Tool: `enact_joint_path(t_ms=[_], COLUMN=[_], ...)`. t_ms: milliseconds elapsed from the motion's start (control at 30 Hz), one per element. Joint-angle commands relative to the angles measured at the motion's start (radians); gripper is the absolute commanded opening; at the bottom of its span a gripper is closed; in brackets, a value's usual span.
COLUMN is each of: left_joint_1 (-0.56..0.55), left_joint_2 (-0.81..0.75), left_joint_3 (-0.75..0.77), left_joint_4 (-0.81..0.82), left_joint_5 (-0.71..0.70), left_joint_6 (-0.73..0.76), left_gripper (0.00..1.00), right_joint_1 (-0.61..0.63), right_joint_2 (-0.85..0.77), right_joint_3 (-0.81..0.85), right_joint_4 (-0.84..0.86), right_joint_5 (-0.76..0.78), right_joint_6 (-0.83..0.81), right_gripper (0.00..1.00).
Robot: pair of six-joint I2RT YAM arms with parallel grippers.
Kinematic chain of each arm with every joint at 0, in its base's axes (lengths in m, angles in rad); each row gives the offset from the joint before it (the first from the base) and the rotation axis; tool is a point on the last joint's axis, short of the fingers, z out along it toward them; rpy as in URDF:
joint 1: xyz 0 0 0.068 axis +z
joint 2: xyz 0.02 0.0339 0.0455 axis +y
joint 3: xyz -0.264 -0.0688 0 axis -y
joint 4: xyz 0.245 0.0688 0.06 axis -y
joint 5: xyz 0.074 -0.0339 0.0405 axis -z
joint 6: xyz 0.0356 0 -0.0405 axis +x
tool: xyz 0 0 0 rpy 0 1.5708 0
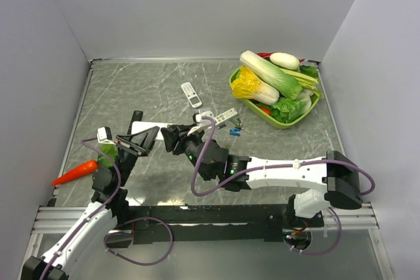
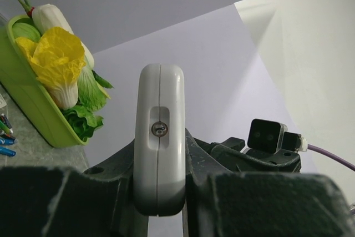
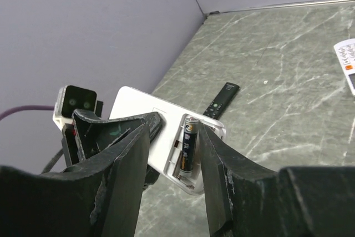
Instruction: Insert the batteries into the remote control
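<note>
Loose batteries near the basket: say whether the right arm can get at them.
Probably not yet: its tool is busy at a battery in the remote, though nothing covers the loose batteries.

White arms, purple cables, black left gripper, black right gripper

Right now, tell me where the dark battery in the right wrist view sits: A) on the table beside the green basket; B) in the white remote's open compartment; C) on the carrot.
B: the dark battery stands inside the open compartment of the white remote, between the fingers of the right gripper.
</note>
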State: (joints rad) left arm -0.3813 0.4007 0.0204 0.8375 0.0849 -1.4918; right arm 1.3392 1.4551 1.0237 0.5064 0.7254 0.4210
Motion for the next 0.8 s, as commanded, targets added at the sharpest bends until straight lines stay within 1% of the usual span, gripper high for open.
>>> enact_joint_path(t_ms=[0,67,167,333,467,500,633,767], left_joint_1=[-0.005,-0.005,-0.005,-0.005,-0.007,-0.005,-0.005,-0.005], left_joint_2=[-0.045,-0.048,-0.054,-0.06,-0.056,-0.053,-0.039,-0.011], left_joint_3=[-0.142,-0.139,-0.134,-0.145,-0.134,-0.123,-0.109,-0.102], left_joint_4=[0.161,0.149,0.12,0.1,0.065,0.055,0.025,0.02], left_joint_5=[-0.007,-0.001,0.018,0.029,0.053,0.071,0.099,0.124], left_joint_6=[-0.085,-0.081,-0.068,-0.08,-0.078,-0.073,-0.055,-0.047], left_gripper=[0.02,0.02,0.02,0.02,0.02,0.02,0.02,0.02], right_joint_1=[-0.011,-0.011,-0.015,-0.034,-0.066,-0.078,-0.097,-0.123], right_joint_2=[-0.016,-0.036,-0.07,-0.134,-0.171,-0.183,-0.225,-0.254], right_joint_3=[0.033,0.061,0.091,0.125,0.165,0.173,0.193,0.222], right_joint_4=[-0.167,-0.219,-0.294,-0.411,-0.529,-0.583,-0.658,-0.73], right_joint_5=[0.056,0.029,-0.032,-0.148,-0.277,-0.308,-0.336,-0.435], right_joint_6=[-0.094,-0.144,-0.204,-0.275,-0.376,-0.395,-0.458,-0.464], right_gripper=[0.5,0.51,0.56,0.61,0.61,0.61,0.61,0.61])
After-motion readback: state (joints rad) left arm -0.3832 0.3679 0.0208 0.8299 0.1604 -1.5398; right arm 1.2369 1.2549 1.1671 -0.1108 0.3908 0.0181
